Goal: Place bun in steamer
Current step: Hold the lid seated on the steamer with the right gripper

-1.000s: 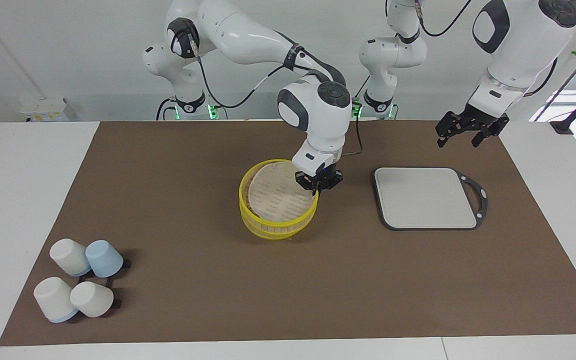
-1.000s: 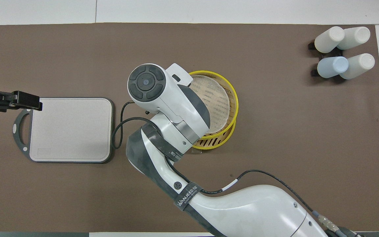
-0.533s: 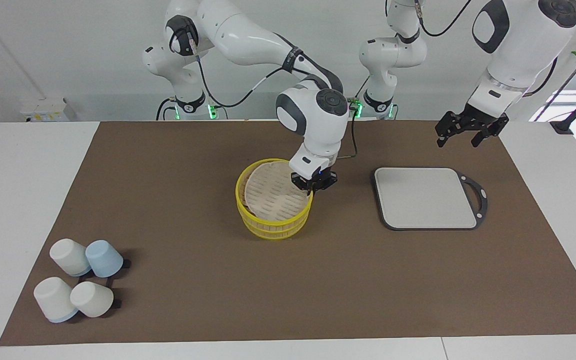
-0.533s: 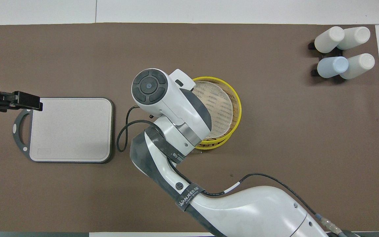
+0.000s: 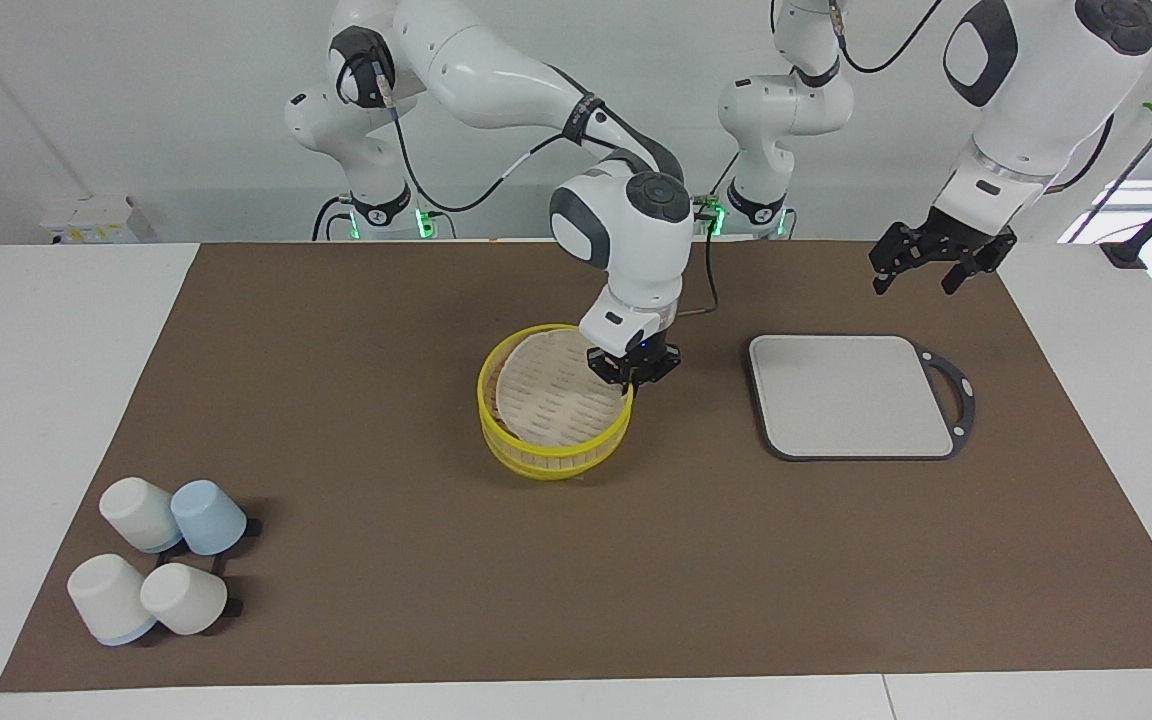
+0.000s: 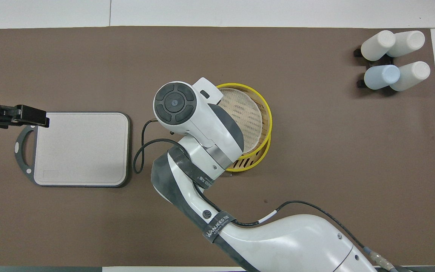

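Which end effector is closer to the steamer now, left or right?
Right. The right end effector is at the steamer rim; the left end effector hangs above the table's left-arm end, near the grey board.

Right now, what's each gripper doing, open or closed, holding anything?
Left gripper: open, empty, waiting above the grey board.
Right gripper: shut at the steamer rim.

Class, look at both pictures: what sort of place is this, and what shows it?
Probably a robotics lab set up for kitchen tasks: two white robot arms fixed at a table, a plain brown mat, and props such as a yellow-rimmed round steamer basket and a grey square board.
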Available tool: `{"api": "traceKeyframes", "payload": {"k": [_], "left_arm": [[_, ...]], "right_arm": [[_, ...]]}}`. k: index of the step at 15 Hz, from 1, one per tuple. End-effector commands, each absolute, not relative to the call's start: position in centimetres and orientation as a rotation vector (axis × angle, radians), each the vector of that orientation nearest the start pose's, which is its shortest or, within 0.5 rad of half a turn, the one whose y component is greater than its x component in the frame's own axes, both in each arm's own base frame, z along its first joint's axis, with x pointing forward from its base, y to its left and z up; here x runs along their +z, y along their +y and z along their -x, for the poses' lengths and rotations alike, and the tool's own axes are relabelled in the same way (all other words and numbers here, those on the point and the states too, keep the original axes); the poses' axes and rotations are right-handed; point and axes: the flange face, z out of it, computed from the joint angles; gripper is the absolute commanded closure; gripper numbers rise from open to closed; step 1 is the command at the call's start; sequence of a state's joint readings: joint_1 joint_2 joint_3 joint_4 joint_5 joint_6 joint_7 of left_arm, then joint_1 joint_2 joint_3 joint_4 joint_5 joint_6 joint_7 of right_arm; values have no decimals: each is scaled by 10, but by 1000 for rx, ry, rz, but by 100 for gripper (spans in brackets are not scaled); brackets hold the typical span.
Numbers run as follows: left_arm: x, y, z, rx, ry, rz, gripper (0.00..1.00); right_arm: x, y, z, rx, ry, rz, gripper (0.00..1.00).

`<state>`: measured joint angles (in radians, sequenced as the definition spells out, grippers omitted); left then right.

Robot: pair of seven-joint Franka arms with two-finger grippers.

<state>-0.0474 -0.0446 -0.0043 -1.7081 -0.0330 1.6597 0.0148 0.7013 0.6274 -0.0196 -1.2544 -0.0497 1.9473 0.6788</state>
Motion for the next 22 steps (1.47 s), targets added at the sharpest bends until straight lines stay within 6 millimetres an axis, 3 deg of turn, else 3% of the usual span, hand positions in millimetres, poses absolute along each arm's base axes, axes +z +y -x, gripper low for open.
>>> {"api": "traceKeyframes", "payload": {"k": [1, 22], "left_arm": [[596, -29, -538, 8, 113, 3191, 0], [596, -33, -538, 9, 113, 3191, 0]], "right_arm": [[406, 460, -566, -136, -6, 3128, 100], [391, 454, -556, -96, 33, 3148, 100]]}}
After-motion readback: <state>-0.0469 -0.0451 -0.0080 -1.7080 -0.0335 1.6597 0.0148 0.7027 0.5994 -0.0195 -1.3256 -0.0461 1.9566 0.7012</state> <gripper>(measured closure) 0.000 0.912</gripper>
